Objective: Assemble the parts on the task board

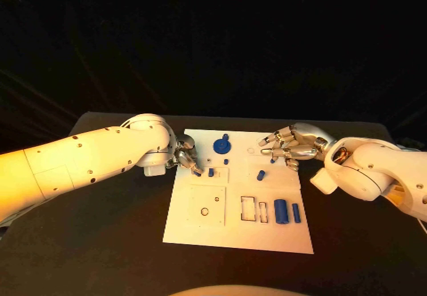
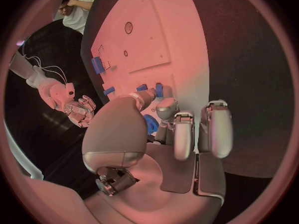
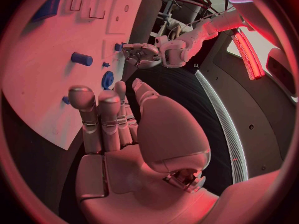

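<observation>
the task board lies flat in the middle of the black table. the left hand sits at the board's left edge, fingers drawn together with the tips down on a small blue part; whether it pinches it i cannot tell. the right hand hovers over the board's far right corner, fingers curled and slightly apart, holding nothing, the round blue part just beside its fingertips

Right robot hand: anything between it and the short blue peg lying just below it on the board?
Nothing visible. The right robot hand hovers over the task board's far right corner, fingers apart and empty; the short blue peg lies nearer on bare white board, with only a tiny blue piece beside that path.
</observation>
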{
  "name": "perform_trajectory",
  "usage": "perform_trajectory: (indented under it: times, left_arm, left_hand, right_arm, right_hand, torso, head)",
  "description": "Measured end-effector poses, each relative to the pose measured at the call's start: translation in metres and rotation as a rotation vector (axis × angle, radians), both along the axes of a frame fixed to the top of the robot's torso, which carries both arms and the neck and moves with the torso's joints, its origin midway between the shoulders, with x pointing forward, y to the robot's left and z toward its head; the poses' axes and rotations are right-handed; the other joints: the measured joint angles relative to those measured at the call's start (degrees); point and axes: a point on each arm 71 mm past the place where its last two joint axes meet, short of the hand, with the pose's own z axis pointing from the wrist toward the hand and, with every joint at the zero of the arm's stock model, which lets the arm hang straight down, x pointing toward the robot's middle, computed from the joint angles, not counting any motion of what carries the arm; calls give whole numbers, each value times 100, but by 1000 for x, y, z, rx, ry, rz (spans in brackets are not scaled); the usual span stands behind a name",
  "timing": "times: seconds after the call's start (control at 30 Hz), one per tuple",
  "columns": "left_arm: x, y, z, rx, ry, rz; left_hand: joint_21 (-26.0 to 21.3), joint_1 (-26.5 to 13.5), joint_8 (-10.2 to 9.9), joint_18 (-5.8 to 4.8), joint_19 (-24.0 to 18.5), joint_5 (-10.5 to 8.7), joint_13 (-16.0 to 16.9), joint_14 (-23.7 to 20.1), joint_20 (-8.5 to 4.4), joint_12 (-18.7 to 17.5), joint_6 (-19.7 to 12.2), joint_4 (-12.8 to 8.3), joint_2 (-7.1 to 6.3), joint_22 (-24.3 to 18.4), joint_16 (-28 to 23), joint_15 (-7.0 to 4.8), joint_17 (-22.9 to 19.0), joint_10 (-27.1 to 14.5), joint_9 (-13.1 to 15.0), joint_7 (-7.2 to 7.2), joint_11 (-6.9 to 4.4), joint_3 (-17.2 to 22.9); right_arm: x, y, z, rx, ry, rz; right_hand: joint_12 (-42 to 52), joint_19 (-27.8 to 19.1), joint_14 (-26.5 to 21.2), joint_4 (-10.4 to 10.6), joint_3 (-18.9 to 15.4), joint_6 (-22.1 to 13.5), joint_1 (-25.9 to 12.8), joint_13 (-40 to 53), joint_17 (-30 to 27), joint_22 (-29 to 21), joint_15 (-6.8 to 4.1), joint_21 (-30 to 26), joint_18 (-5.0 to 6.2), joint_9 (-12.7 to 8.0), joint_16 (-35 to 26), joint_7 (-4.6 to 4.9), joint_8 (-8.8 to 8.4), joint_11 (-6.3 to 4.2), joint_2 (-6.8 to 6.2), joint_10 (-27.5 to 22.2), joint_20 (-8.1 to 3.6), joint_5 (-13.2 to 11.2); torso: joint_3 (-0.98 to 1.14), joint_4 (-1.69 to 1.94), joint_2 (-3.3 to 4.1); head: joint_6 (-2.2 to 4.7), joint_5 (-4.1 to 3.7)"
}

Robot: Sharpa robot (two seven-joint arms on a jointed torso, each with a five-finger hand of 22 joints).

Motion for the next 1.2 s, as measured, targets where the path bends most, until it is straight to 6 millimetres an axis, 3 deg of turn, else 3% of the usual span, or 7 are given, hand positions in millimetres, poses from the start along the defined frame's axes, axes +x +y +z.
perform_trajectory:
  times: [0.2,0.63,1.2]
  left_arm:
    - [1,-2,0,12,0,-2]
    - [1,-6,-2,46,7,-12]
    - [3,-6,-3,59,8,-14]
  left_hand:
    - [37,-144,25,-1,3,0,76,-21,-39,73,70,-105,33,0,0,-20,0,72,-45,-8,-11,22]
    - [72,-526,42,-1,3,26,263,0,-39,200,397,255,72,0,0,-41,-1,194,-152,-173,-50,-542]
    - [104,-615,-9,0,3,26,427,-21,-79,298,468,446,155,0,0,-60,-2,297,-242,-162,-72,-951]
  right_arm:
    - [0,0,0,0,0,1]
    - [0,0,0,0,0,1]
    - [-1,1,0,0,2,3]
  right_hand:
    - [0,0,0,0,0,0,0,0,0,0,0,0,0,0,0,0,0,0,0,0,0,0]
    - [23,0,0,16,-17,0,-22,-8,-1,0,0,-23,0,-1,0,0,0,1,22,0,0,0]
    - [23,0,0,73,-39,-38,-68,-19,-1,-6,0,-23,0,4,0,-1,22,22,68,-20,0,0]
  torso:
    - [2,-1,0]
    - [3,-8,0]
    - [-1,-3,1]
  head:
    - [-12,26]
    - [-22,11]
    - [-32,-4]
